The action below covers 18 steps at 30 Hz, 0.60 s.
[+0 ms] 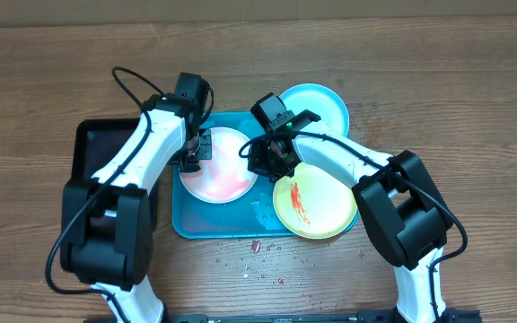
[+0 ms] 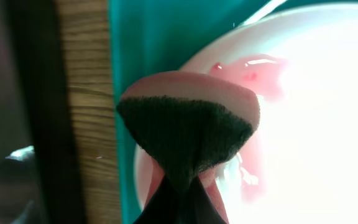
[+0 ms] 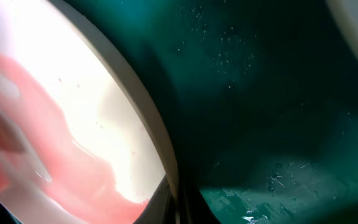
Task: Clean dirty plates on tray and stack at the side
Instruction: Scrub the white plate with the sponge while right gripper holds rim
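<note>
Plates are sitting in three spots on and around the tray (image 1: 215, 222), whose long axis is running left to right across the wooden worktop (image 1: 438, 54) in the overhead view. The black tray (image 1: 97, 148) is lying just beside its left short edge. The pink-smeared plate (image 1: 223, 175) is lying flat in the tray's left half. The yellow-green plate (image 1: 321, 211), its centre streaked red from top to bottom, is overhanging the tray's right edge. The light blue plate (image 1: 326, 106) is resting at the far right corner, partly under the right arm. The left end effector (image 1: 196, 154) is hovering over the pink-smeared plate's left rim. Only the left wrist view is showing what it is carrying: a sponge (image 2: 188, 134), pinched between the fingers, dark scouring face towards the camera and pink layer on top, above a plate wet with pink smear. The right end effector (image 1: 272, 160) is hanging at that plate's right edge. Its wrist view is showing the rim curving down towards the dark fingers (image 3: 161, 202) over wet teal plastic, but whether they are gripping it cannot be told. Crumbs (image 1: 258, 248) are lying on the worktop near the tray's front edge, seen from overhead alone.
</note>
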Motion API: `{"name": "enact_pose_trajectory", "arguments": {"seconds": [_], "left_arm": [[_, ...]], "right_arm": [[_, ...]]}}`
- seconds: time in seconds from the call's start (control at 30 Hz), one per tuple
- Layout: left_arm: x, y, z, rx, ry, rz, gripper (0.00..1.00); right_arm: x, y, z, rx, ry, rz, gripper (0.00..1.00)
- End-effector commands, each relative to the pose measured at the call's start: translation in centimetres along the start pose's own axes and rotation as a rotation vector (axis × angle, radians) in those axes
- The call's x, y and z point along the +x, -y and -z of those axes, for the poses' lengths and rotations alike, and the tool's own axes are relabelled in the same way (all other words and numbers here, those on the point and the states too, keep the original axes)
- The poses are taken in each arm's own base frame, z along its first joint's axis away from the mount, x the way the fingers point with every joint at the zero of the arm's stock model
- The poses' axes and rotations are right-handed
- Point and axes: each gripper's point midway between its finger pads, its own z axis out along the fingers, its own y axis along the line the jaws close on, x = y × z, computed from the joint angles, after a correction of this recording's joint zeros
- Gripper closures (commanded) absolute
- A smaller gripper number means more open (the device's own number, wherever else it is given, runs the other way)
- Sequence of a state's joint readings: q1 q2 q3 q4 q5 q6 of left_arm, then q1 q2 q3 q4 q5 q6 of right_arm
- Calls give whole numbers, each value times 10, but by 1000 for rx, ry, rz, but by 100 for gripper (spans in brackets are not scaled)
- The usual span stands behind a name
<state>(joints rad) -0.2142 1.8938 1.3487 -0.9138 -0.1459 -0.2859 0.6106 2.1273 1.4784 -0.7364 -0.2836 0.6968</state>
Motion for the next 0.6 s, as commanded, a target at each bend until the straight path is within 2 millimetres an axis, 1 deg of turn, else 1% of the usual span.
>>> {"name": "enact_pose_trajectory", "arguments": {"seconds": [0.0, 0.1, 0.17, 0.3, 0.33, 0.4, 0.43, 0.47, 0.57], "left_arm": [[5, 14, -25, 54, -78, -28, 96], [1, 18, -42, 52, -98, -30, 96], [-5, 22, -52, 52, -102, -30, 96], [-21, 36, -67, 86, -92, -34, 96], [-26, 42, -69, 110, -85, -48, 96], [-32, 66, -69, 215, -66, -126, 96], [-33, 82, -67, 289, -55, -189, 96], [-31, 98, -63, 364, -44, -258, 96], [-20, 133, -50, 516, -21, -447, 96]], "right_arm": [[5, 8, -9, 42, -7, -5, 96], [5, 7, -9, 42, -8, -4, 96], [5, 7, -9, 42, -8, -4, 96], [5, 8, -9, 42, -9, -5, 96], [5, 8, -9, 42, -9, -5, 96], [5, 8, -9, 43, -9, -5, 96], [6, 8, -9, 44, -10, -5, 96], [6, 8, -9, 45, -11, -5, 96], [7, 7, -10, 45, -12, 3, 96]]}}
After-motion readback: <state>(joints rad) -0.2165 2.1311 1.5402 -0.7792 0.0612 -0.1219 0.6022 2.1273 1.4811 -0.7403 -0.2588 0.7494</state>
